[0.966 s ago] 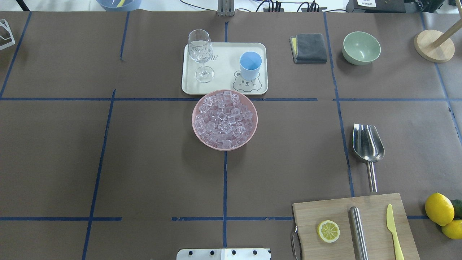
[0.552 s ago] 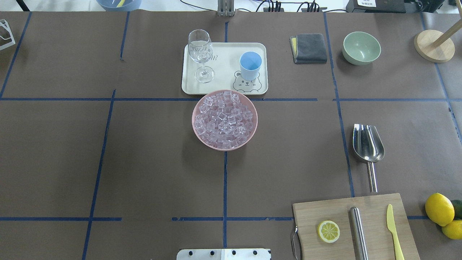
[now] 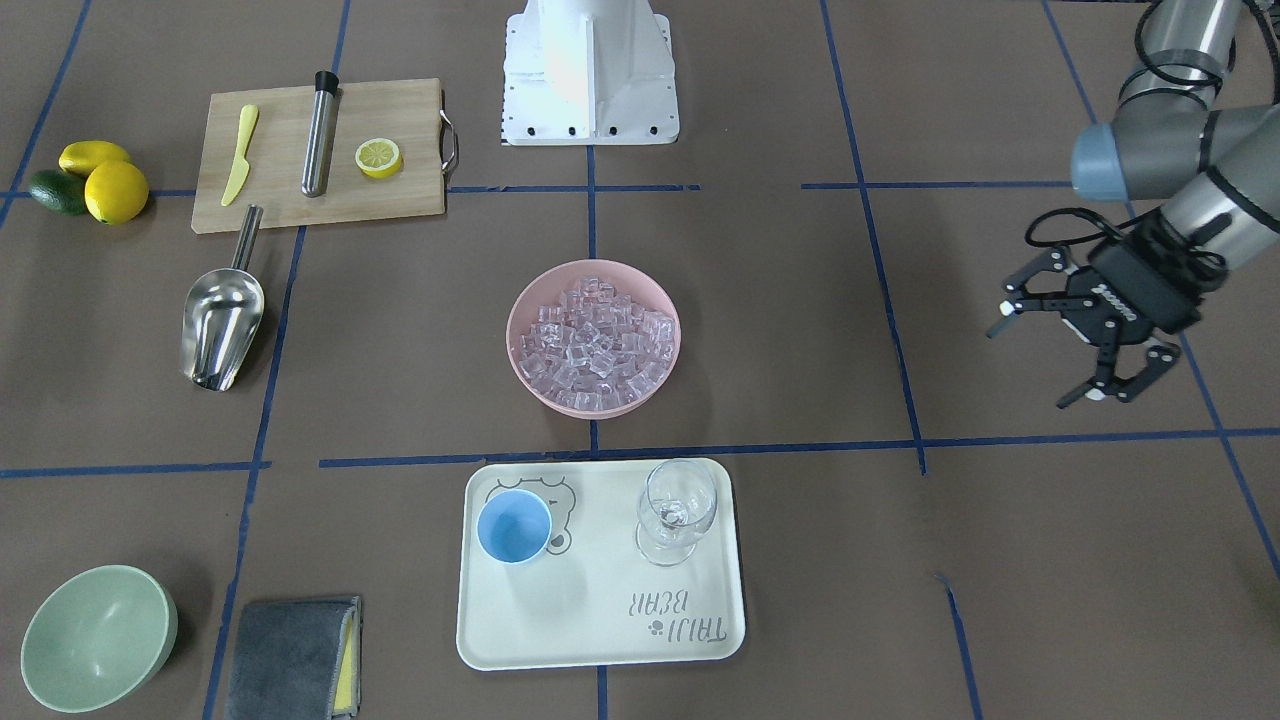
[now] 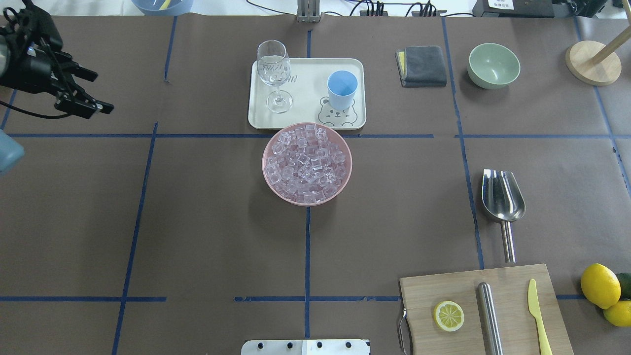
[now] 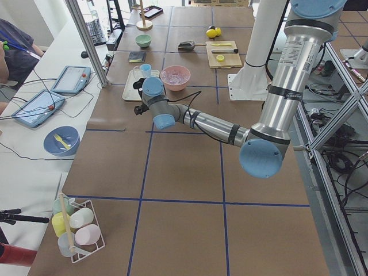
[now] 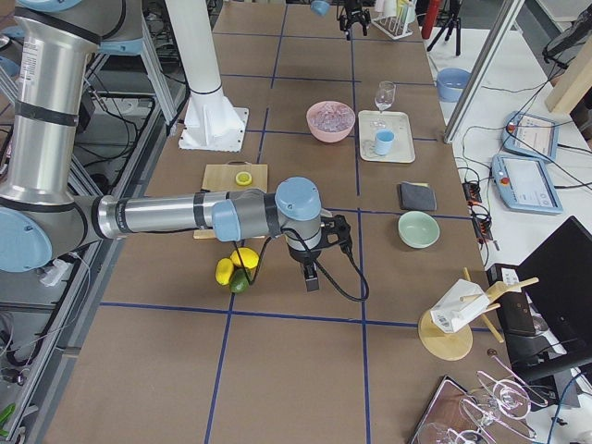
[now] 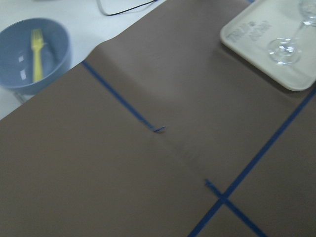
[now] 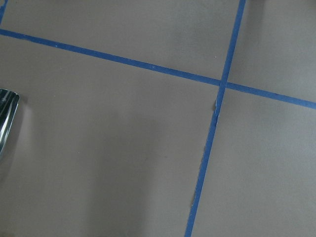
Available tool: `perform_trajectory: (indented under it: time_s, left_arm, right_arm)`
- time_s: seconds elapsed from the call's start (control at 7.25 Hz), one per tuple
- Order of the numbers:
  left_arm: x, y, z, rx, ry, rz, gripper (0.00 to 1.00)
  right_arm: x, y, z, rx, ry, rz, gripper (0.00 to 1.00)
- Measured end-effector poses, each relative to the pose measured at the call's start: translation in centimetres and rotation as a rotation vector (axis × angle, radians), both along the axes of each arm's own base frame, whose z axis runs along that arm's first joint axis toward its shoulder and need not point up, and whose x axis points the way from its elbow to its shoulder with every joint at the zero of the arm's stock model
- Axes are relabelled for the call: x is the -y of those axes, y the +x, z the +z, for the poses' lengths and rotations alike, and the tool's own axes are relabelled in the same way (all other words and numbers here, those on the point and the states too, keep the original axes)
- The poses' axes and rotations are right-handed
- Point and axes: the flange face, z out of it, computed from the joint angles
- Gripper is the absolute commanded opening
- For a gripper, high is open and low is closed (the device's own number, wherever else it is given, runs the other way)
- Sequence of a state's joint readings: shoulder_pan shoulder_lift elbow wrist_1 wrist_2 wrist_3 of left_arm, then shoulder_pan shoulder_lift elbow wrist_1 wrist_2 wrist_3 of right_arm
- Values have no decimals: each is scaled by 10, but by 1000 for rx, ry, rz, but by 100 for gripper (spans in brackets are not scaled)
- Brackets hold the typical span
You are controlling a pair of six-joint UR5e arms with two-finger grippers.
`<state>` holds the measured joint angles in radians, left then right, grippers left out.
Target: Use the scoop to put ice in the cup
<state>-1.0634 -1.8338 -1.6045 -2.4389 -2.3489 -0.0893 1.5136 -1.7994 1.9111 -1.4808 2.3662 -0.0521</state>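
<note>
Jaws on my left gripper (image 3: 1030, 367) stand wide apart, holding nothing. My right gripper (image 6: 311, 277) shows only side-on; it is open and empty. Scoop (image 4: 503, 195) lies untouched beside the cutting board (image 4: 443, 288), ice (image 4: 305, 162) fills the pink bowl (image 4: 296, 201), and the cup (image 4: 342, 88) stands upright on the tray (image 4: 308, 93) just beyond it.

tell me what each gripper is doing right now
Left gripper: open, jaws spread wide, holding nothing.
Right gripper: open, holding nothing.
</note>
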Motion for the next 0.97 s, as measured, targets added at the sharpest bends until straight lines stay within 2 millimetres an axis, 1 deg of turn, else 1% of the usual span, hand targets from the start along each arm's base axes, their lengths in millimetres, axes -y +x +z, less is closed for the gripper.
perform_trajectory:
  time_s: [0.14,0.28,0.41,0.69,0.83,0.97]
  left_arm:
    - [-13,31,-12,-27,38,56,100]
    - [-25,54,-18,-45,67,98,100]
    - [-37,75,-20,-54,93,124,100]
    - [-69,137,-25,-52,133,156,100]
    - [-85,165,-29,-51,146,177,100]
    - [-99,194,-34,-55,155,211,100]
  right_arm:
    - [1,-3,-3,2,7,-6,100]
    - [2,-8,-8,10,17,-19,100]
    - [3,-15,-13,21,25,-35,100]
    - [3,-28,-24,35,26,-50,100]
    - [4,-36,-33,46,9,-26,100]
    - [3,-48,-43,65,-9,12,100]
